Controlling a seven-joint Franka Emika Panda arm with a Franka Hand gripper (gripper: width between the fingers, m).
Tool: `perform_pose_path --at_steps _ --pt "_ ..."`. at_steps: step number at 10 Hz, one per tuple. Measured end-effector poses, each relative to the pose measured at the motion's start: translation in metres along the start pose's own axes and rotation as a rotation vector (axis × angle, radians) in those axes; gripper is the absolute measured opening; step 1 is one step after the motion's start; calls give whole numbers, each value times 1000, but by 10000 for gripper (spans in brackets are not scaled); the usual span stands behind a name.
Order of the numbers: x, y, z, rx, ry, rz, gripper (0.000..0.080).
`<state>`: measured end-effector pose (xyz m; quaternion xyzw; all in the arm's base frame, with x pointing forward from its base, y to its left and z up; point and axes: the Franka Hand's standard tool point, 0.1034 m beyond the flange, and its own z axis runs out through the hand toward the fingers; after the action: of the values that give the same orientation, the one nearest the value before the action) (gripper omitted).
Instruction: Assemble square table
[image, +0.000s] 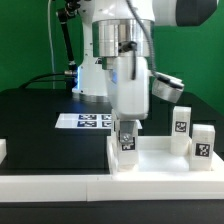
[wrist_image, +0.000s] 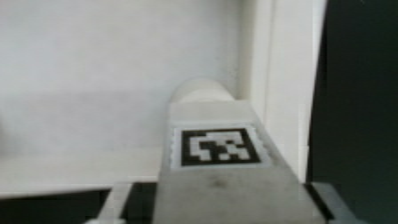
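Observation:
My gripper (image: 127, 122) is shut on a white block leg (image: 127, 140) with a black-and-white tag and holds it upright at the square panel's (image: 160, 160) corner on the exterior view's left. I cannot tell whether the leg touches the panel. In the wrist view the leg (wrist_image: 219, 150) fills the space between my fingers (wrist_image: 121, 204), with the white panel (wrist_image: 89, 100) and its raised rim (wrist_image: 279, 60) under it. Two more legs (image: 181, 122) (image: 203, 142) stand at the panel's far right.
The marker board (image: 84, 121) lies on the black table to the exterior view's left of my gripper. A long white bar (image: 60, 186) edges the table's front. A small white block (image: 3, 150) sits at the far left edge. A black cable stand (image: 66, 45) rises at the back.

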<state>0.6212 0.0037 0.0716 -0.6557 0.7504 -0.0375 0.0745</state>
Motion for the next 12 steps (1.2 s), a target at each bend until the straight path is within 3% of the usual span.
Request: perform_pose_path --at_steps 2,5,7,8,10,12 --pt "-4 0 1 25 -15 213 287" --pt "-6 0 1 24 -16 291 288" --pt "-7 -1 -2 3 -18 95 525" --pt "-11 -1 -5 4 -11 -28 610" --pt "-15 0 -4 -3 24 -347 642" --pt "-12 0 -4 -4 25 -418 648"
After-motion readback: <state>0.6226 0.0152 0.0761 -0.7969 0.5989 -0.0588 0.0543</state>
